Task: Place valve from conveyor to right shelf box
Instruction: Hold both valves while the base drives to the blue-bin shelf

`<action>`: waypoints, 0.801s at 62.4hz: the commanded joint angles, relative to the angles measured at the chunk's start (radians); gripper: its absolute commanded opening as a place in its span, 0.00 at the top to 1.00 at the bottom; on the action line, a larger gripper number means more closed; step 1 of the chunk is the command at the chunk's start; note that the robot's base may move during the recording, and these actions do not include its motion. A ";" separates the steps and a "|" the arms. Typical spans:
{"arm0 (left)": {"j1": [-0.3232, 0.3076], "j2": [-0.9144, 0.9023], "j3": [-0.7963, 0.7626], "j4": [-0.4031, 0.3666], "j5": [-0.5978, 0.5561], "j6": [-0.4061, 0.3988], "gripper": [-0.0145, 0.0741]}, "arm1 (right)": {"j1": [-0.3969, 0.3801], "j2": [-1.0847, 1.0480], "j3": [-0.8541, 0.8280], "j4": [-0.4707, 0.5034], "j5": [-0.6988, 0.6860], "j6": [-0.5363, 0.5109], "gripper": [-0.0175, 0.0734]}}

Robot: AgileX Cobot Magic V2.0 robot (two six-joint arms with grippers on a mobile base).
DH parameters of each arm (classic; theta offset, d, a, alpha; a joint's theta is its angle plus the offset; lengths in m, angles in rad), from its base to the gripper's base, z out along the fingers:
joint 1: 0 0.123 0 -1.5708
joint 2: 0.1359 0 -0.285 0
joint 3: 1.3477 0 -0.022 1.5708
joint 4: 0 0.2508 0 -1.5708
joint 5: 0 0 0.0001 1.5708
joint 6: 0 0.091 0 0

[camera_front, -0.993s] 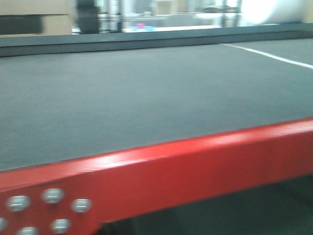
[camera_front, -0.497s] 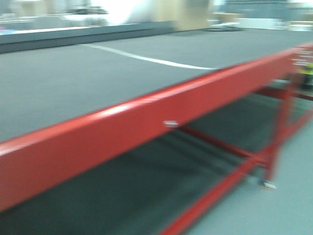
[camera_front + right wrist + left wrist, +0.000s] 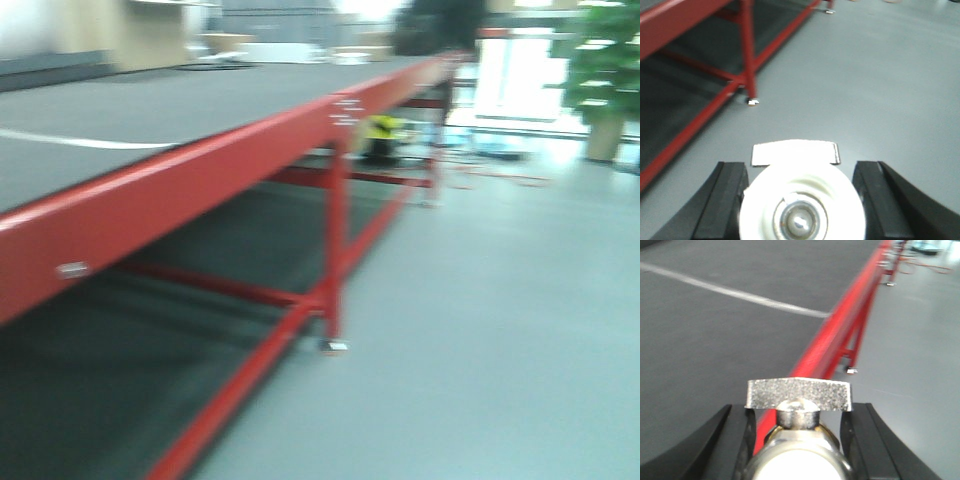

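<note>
My left gripper (image 3: 797, 415) is shut on a metal valve (image 3: 798, 394) with a flat silver T-handle, its black fingers (image 3: 742, 425) on both sides of the body. It hangs over the conveyor's (image 3: 715, 335) dark grey belt edge. My right gripper (image 3: 801, 170) is shut on a second valve (image 3: 800, 205) with a white round end, held above the grey floor. The conveyor (image 3: 150, 105) runs along the left of the front view. Some boxes are in view at its far end.
The conveyor's red side rail (image 3: 200, 185) and red legs (image 3: 335, 240) run diagonally at left, with a dark space under them. Grey floor (image 3: 500, 330) spreads to the right. A green plant (image 3: 605, 70) stands far right. The front view is motion-blurred.
The front view has swung to the right: from the belt seen head-on, along the red rail, to the conveyor's legs, the floor and the plant.
</note>
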 commanded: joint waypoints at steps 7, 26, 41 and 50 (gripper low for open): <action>0.001 -0.005 -0.006 -0.008 -0.041 0.002 0.96 | -0.004 -0.014 -0.013 -0.003 -0.070 -0.001 0.99; 0.001 -0.005 -0.006 -0.008 -0.041 0.002 0.96 | -0.004 -0.014 -0.013 -0.003 -0.070 -0.001 0.99; 0.001 -0.005 -0.006 -0.008 -0.041 0.002 0.96 | -0.004 -0.014 -0.013 -0.003 -0.070 -0.001 0.99; 0.001 -0.005 -0.006 -0.008 -0.041 0.002 0.96 | -0.004 -0.014 -0.013 -0.003 -0.070 -0.001 0.99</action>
